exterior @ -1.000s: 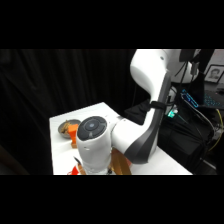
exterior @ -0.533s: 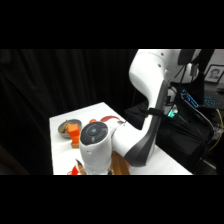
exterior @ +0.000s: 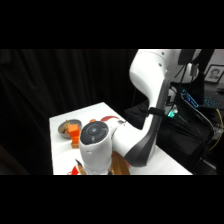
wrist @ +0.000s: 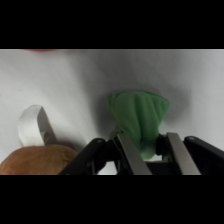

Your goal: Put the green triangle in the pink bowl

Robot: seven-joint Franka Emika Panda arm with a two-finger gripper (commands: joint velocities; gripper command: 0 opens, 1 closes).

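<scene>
Wrist view, nearest first: the claw (wrist: 146, 145) rises from the bottom edge, black linkage spread low, its two pale metal fingers (wrist: 129, 150) angled upward. The green triangle (wrist: 140, 120) sits between them, its lower end down in the gap and its broader top fanning out above the fingertips at the centre of the frame. The fingers press against both flanks of the block, so the claw reads as clamped on it. Whether the block rests on the tabletop (wrist: 75, 80) or is lifted off it cannot be told.

Lower left of the same view: a brown rounded thing (wrist: 37, 161), cut by the bottom edge. Just above it, a pale curved strip (wrist: 33, 125) lying on the tabletop, what it is unclear. Beyond the block, bare white surface runs to the top of the frame.

Side view: the arm's wrist housing (exterior: 95, 145), white with a dark round cap, fills the lower centre and hides the claw and the block beneath it. At its foot, along the bottom edge, a bit of orange-red (exterior: 75, 170) and a brown patch (exterior: 119, 165) peek out. Farther back on the tabletop, at mid-left, a grey bowl (exterior: 65, 127) with an orange block (exterior: 75, 132) beside the housing. The arm climbs to the upper right. The pink bowl cannot be picked out in either view.
</scene>
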